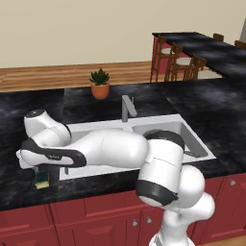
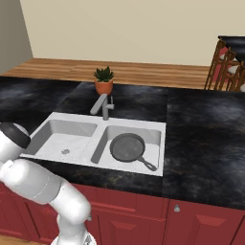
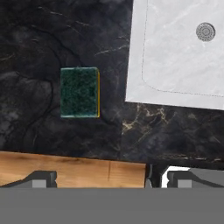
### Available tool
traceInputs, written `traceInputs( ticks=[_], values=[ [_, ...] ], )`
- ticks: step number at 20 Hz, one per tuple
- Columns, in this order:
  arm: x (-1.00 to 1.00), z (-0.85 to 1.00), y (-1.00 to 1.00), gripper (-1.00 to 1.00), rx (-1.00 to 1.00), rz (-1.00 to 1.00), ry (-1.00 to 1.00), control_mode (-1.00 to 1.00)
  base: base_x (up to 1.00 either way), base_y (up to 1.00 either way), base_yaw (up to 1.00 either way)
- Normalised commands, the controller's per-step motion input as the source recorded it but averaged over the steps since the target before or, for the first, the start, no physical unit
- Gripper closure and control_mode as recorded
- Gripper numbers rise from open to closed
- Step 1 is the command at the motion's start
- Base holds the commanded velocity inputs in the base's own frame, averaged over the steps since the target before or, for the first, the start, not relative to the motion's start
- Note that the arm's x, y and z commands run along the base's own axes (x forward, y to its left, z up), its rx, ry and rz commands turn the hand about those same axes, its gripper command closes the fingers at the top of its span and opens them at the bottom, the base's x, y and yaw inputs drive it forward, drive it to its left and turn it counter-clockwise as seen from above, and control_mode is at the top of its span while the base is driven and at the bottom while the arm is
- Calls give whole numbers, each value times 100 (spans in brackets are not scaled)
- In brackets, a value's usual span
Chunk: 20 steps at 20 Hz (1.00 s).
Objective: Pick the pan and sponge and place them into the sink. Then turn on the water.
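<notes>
I find the round dark grey pan (image 2: pixel 128 147) lying in the right basin of the white marbled sink (image 2: pixel 72 120). The green-topped yellow sponge (image 3: pixel 79 92) lies on the black counter (image 3: pixel 35 43), left of the sink. My gripper (image 3: pixel 112 177) hangs above it, fingers apart, gripping nothing.

sponge (image 3: pixel 79 92) top rough green scrub; sink (image 3: pixel 175 57) smooth white marble; pan (image 2: pixel 128 147) matt, perhaps iron.
</notes>
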Motion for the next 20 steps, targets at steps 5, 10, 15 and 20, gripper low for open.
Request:
traceInputs(
  ticks=[5,10,15,20],
  values=[
    [10,-12,2,-100,0,2,-1,-100,0,0,0],
    [12,-15,0,-100,1,4,0,-100,0,0,0],
    [7,-19,1,-100,4,3,1,-100,0,0,0],
    [5,-20,2,-100,5,3,1,-100,0,0,0]
  ],
)
